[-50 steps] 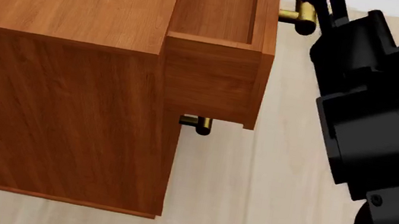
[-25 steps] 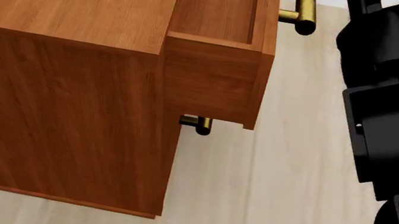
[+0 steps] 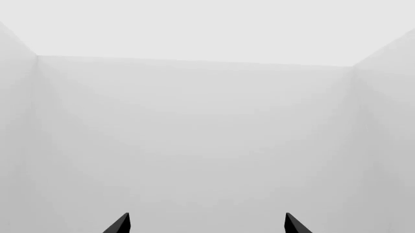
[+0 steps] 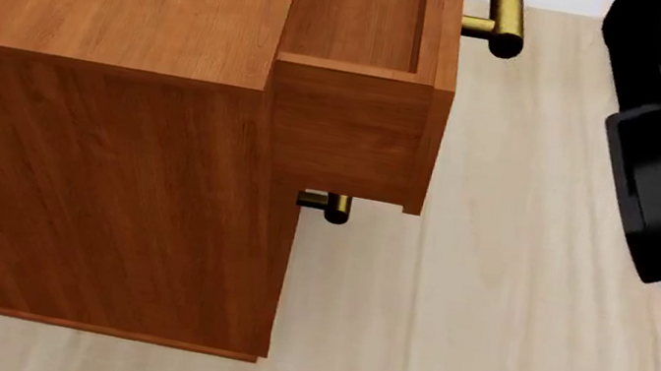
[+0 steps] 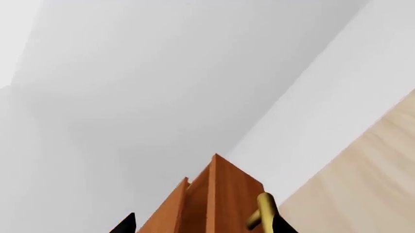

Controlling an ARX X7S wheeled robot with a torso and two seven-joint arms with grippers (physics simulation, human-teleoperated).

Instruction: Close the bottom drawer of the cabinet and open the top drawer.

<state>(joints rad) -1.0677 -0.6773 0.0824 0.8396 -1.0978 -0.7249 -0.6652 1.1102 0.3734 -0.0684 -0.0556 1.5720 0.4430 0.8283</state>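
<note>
Floor point(image 4: 498, 302): pale wood-grain planks, light beige, running away from the head camera. Walls point(image 3: 207, 136): plain white, unmarked, meeting at soft corners. Ceiling point(image 3: 207, 24): plain white. Light: even, diffuse, with faint shading along the wall corners.

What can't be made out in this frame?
- Bottom drawer: head view looks along the cabinet's side; its front and most of its handle are hidden.
- Right gripper: only its fingertips enter the wrist view; cut off in the head view.
- Left gripper: the wrist view shows fingertips against blank wall.
</note>
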